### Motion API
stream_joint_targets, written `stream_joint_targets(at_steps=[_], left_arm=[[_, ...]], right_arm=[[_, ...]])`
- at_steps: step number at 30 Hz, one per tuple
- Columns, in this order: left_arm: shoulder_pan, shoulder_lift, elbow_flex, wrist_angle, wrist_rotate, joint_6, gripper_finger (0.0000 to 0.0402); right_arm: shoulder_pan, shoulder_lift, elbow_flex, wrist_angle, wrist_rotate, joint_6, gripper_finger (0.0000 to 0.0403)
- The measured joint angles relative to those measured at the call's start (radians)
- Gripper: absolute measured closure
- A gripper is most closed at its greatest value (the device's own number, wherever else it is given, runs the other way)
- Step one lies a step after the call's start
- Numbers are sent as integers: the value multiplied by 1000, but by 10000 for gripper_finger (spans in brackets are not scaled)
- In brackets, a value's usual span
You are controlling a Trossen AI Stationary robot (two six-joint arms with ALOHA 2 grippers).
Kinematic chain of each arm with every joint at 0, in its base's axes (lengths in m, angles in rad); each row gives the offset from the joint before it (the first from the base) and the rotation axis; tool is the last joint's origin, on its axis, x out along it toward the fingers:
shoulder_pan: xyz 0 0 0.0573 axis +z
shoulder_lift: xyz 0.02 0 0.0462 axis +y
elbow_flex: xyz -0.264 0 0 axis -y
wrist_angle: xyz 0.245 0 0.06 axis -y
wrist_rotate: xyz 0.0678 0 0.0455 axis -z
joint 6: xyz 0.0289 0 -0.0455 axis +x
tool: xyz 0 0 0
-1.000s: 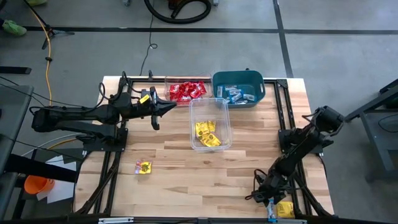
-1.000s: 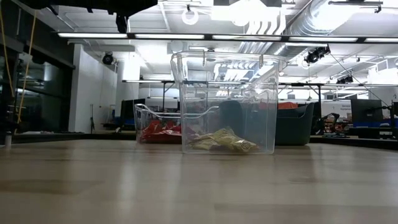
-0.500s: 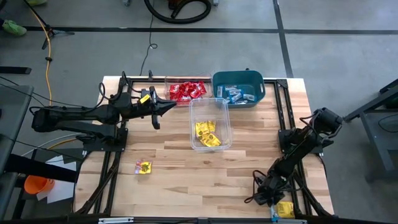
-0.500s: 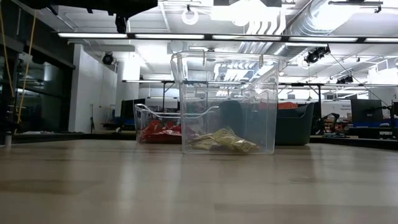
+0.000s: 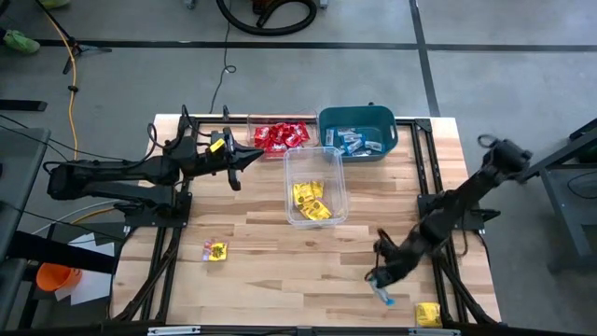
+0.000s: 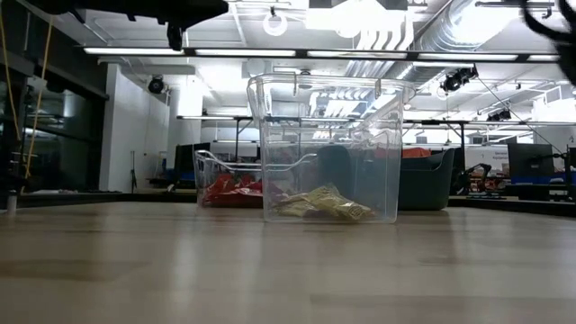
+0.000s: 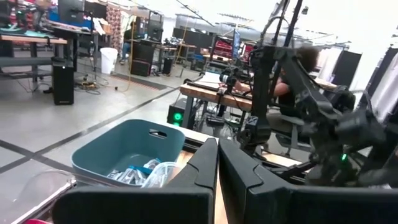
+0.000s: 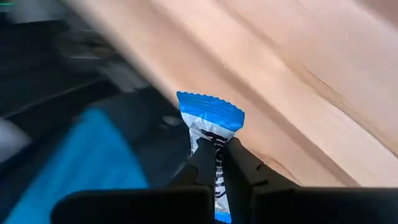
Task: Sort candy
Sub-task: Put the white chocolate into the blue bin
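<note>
Right wrist view shows the right jaws clamped on a light blue candy packet, pinched at its middle so that one crimped end sticks out ahead of the tips and the other runs back between them. In the high view the same jaws hang over the tabletop near its front edge, the packet dangling just beyond them.

The hold is thin and on slick wrapper, so a quick swing could let the packet slide out or twist; dropped here it might land off the front edge. The teal bin holding other blue packets sits well ahead of the jaws at the back, with the clear tub of yellow candy between, so a low carry risks clipping that tub's rim, and an early release would put blue among yellow.

A yellow packet lies to the right of the jaws and nearer the front edge, near the corner, and another lies far to their side. The left jaws are pressed together, empty, hovering beside the red candy in its tub; crossing paths there could cause a bump.
</note>
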Motion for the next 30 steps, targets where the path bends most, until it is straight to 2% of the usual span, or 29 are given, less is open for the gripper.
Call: stream_joint_targets(at_steps=[5,7,14,23,27,30], left_arm=[[19,0,0,5,0,-10,401],[22,0,0,6,0,-28,401],[15,0,0,55,6,-52,401],[8,0,0,166,61,-53,401],[2,0,0,189,59,-53,401],[2,0,0,186,59,-53,401]], right_arm=[[-90,-170,0,98,100,-370,401],[-134,-218,2,152,110,-505,401],[-358,-283,23,357,135,-909,402],[-607,-278,225,371,132,-1532,403],[-681,-279,302,339,131,-1710,403],[-720,-279,333,258,130,-1754,403]])
